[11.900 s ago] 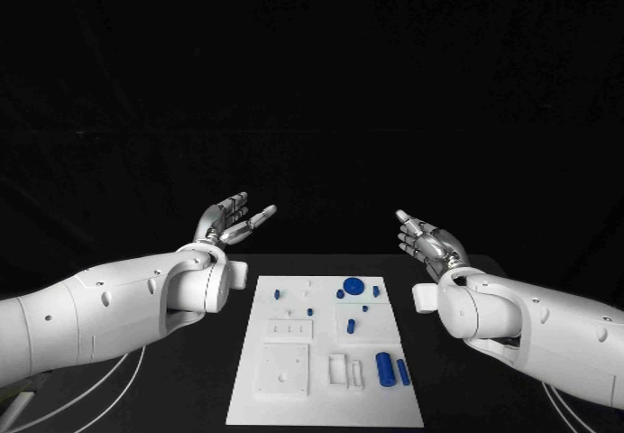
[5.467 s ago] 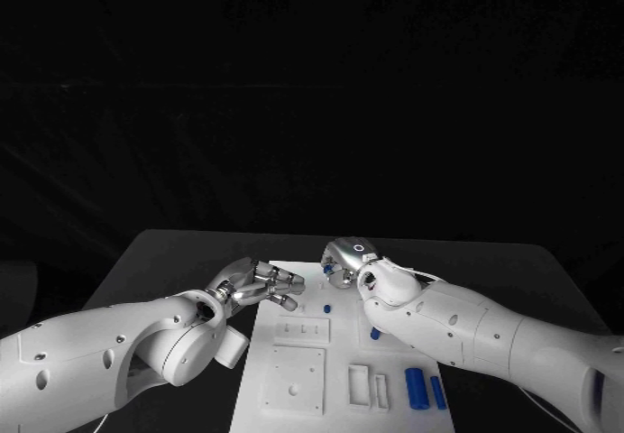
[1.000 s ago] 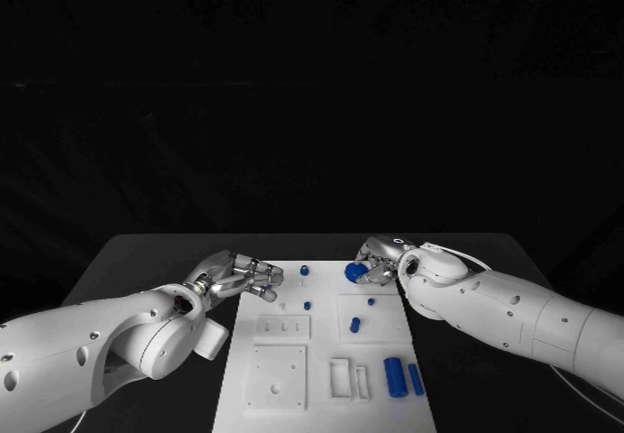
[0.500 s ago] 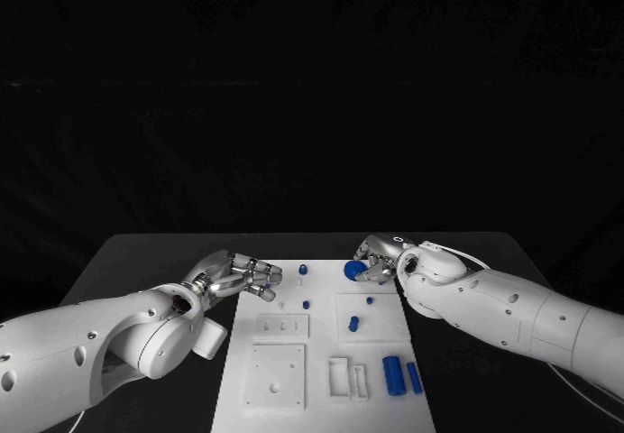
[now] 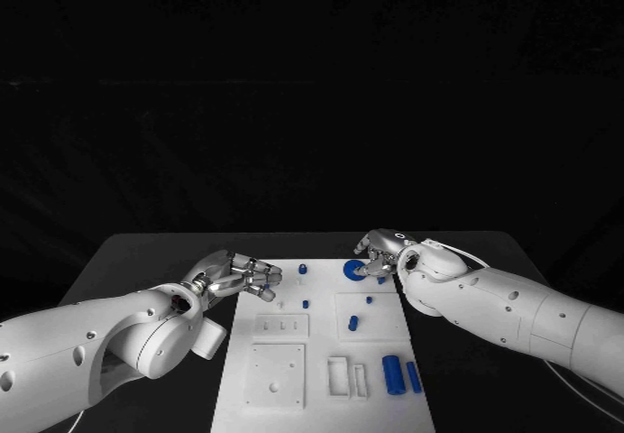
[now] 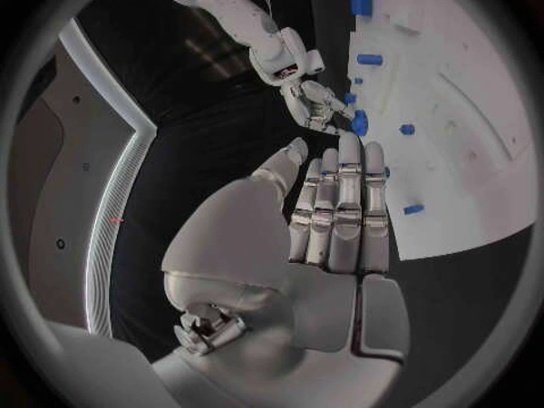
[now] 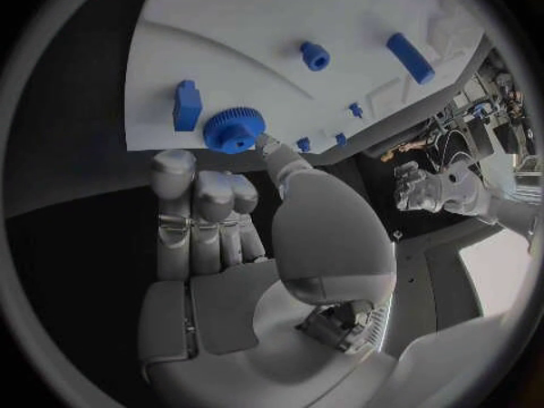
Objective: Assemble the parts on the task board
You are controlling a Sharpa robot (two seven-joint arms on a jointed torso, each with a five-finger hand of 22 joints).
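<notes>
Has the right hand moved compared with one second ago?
No: the right hand has stayed in place at the blue gear.

The task board (image 5: 325, 361) looks like smooth matt white plastic. The blue gear (image 7: 234, 129) is matt plastic with a toothed rim. The fingers (image 6: 340, 199) are shiny metal, and the counter (image 5: 143, 262) is matt black.

You see a white task board (image 5: 325, 361) on the black table (image 5: 156, 253). The parts are blue: a ridged blue gear (image 5: 355, 268) at the far edge, right of centre, 2 blue cylinders (image 5: 393, 373) at lower right. Both hands (image 5: 241, 275) are silver, the arms (image 5: 78, 343) white.
</notes>
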